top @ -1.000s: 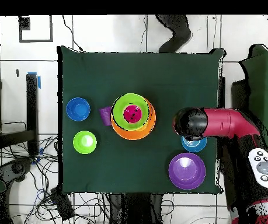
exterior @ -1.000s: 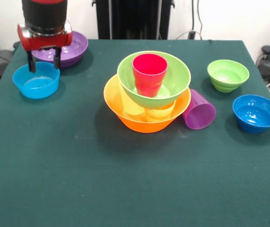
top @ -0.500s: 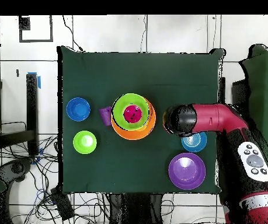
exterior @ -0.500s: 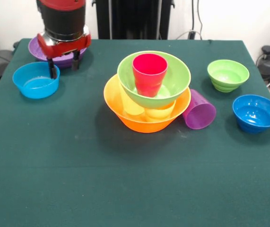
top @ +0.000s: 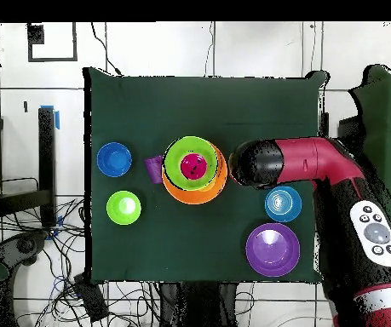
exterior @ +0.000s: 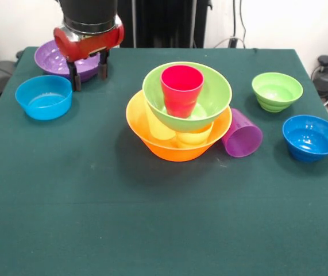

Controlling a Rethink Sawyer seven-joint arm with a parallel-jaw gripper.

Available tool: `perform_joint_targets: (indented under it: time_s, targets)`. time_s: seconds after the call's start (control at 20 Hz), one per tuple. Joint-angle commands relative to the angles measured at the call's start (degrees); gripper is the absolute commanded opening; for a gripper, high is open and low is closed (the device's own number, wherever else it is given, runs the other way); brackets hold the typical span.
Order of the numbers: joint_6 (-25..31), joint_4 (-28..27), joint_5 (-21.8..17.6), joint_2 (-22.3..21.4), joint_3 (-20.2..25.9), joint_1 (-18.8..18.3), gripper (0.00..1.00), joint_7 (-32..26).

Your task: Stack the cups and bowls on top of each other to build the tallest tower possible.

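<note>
The tower (exterior: pixel 178 115) stands mid-table (exterior: pixel 152 230): a large orange bowl (exterior: pixel 152 146) at the bottom, with a pale yellow cup (exterior: pixel 159 127) and a yellow-orange cup (exterior: pixel 195 135) inside it. On them rests a large lime green bowl (exterior: pixel 212 95), tilted, holding an upright red-pink cup (exterior: pixel 181 89). A purple cup (exterior: pixel 242 134) lies on its side, touching the orange bowl.

Toward one side edge sit a blue bowl (exterior: pixel 311 137) and a small lime green bowl (exterior: pixel 277 91), both empty; toward the opposite edge, another empty blue bowl (exterior: pixel 43 96).

At the far corner is the large purple bowl; the gripper (exterior: pixel 87 73) hangs with fingers spread and empty, above the open table between the tower and the blue bowl nearest the purple one. Only the front view shows the fingers; from overhead the arm (top: pixel 318 162) hides them.
</note>
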Motion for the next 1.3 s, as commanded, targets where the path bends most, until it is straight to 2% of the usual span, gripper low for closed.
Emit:
perform_joint_targets:
  time_s: [0.05,0.1,0.15,0.3,0.4,0.45,0.6,0.75,0.8,1.0,1.1,1.3]
  targets:
    - [14.7,-4.9,-2.7,8.3,12.4,-2.8,1.0,-41.9]
    - [16.4,-5.4,-2.9,8.8,12.6,-2.7,1.0,-42.9]
    - [20.1,-7.0,-4.7,9.2,11.3,-1.5,1.0,-44.3]
    - [28.6,-9.1,-2.6,12.6,10.4,-1.7,1.0,-45.9]
    - [34.1,-11.8,-3.4,14.0,8.6,-0.6,1.0,-47.2]
    - [37.9,-13.6,-4.7,14.1,7.5,0.2,1.0,-48.5]
    - [46.0,-16.5,-4.0,14.9,7.3,0.4,1.0,-51.6]
    - [57.2,-21.8,-4.8,15.5,7.3,1.7,1.0,-53.7]
    - [58.0,-22.8,-5.5,15.5,7.5,1.9,1.0,-54.6]
    - [63.4,-26.8,-12.7,14.5,7.0,3.6,1.0,-58.8]
    - [64.1,-28.2,-14.5,14.7,7.4,3.5,1.0,-60.0]
    - [60.9,-28.9,-16.1,15.8,8.0,2.7,1.0,-59.4]
